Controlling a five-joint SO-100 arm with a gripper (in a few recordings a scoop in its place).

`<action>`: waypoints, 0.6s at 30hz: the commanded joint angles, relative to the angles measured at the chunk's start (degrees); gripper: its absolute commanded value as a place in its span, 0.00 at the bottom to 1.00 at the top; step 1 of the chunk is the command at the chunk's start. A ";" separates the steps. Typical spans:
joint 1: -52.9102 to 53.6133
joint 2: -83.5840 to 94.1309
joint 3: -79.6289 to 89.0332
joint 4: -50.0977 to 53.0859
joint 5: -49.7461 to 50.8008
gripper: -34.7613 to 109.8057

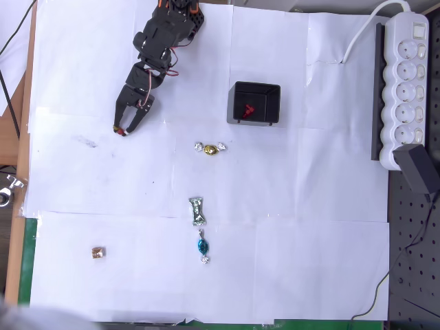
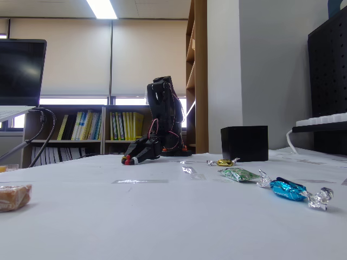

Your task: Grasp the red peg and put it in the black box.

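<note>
Red piece (image 1: 248,110) inside black box (image 1: 256,103); hand (image 1: 122,130) apart, grip unclear

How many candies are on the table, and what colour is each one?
Gold candy: 1
Green candy: 1
Blue candy: 1
Brown candy: 1
Total: 4

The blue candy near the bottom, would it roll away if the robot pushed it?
Probably not far. The blue candy has twisted foil ends sticking out, which would likely catch on the paper and stop it rolling. It looks small and light, so a push would probably just slide or spin it. The shiny wrapper may be slippery and crinkle when pinched.
</note>
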 commanded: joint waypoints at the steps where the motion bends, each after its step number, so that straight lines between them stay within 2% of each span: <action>1: 0.53 0.18 0.53 -0.79 -0.79 0.24; 7: -0.18 -2.11 1.58 -0.26 -3.25 0.24; 10: -0.88 -6.86 2.02 3.16 -1.76 0.24; 14: -2.46 -18.54 1.41 16.44 1.05 0.24; 18: -4.83 -32.34 3.52 36.04 4.39 0.24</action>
